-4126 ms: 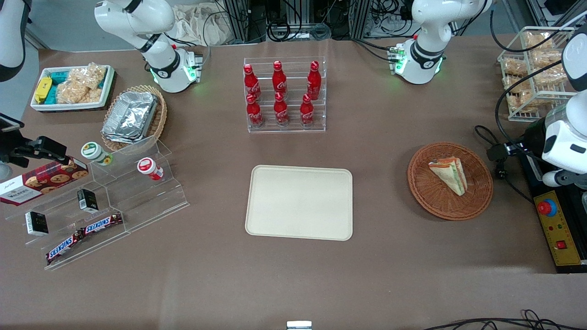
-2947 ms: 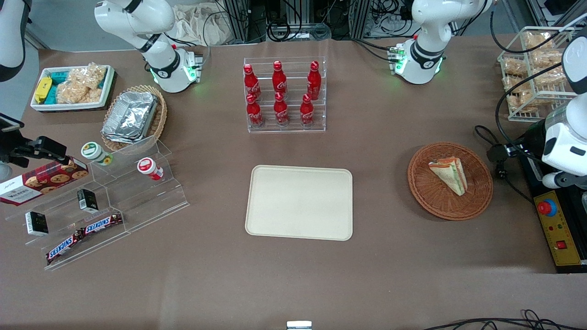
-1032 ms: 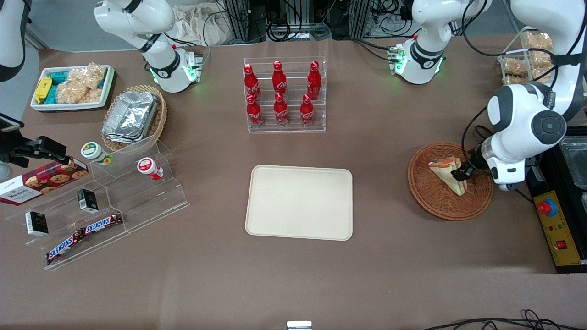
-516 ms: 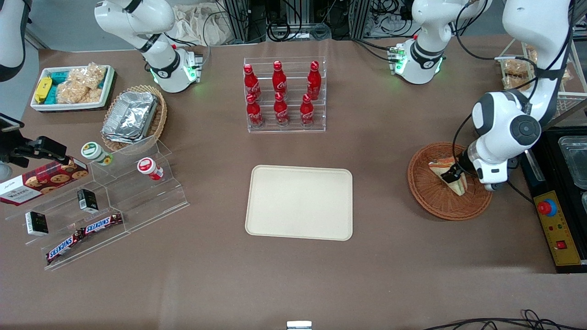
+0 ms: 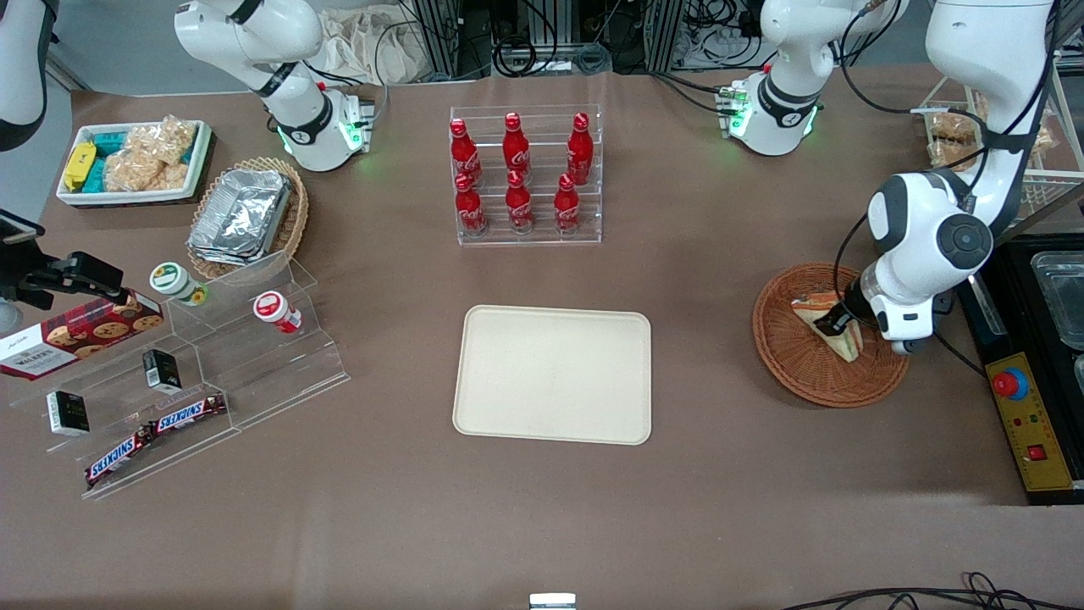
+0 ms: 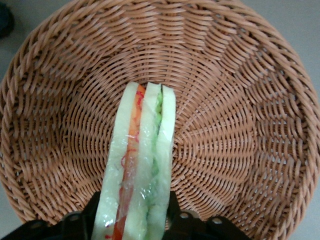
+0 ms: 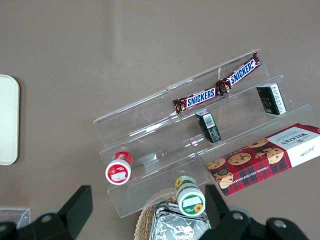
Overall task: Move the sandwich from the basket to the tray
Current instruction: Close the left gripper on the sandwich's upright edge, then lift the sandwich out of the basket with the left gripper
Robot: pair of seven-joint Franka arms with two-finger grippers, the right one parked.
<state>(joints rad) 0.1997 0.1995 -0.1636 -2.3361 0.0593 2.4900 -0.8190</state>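
Front view, gripper [image 5: 834, 322]: low over the basket [image 5: 796, 368], down at the sandwich [image 5: 828, 324] near its middle; half a second ago it stood almost in the same spot, and a second ago it was a little farther toward the working arm's end of the worktop [image 5: 542, 508].
Front view, sandwich: lies in the basket, between its centre and the 1 o'clock part of the rim, where it also lay four seconds ago.
Front view, tray [image 5: 553, 374]: bare, at the worktop's middle, well apart from the basket, at 9 o'clock from it; unmoved.
Front view, arm: four seconds ago it hung off the worktop's end; now its wrist leans over the basket.

Left wrist view, gripper [image 6: 131, 220]: dark fingers [image 6: 92, 212] stand one on each flat side of the sandwich [image 6: 137, 170], touching or nearly touching the wrap; whether they are pressing on it, I cannot tell.
Left wrist view, sandwich: on edge, layers showing, its tip toward the centre of the basket [image 6: 240, 125].

Right wrist view, tray [image 7: 7, 120]: only an edge shows.
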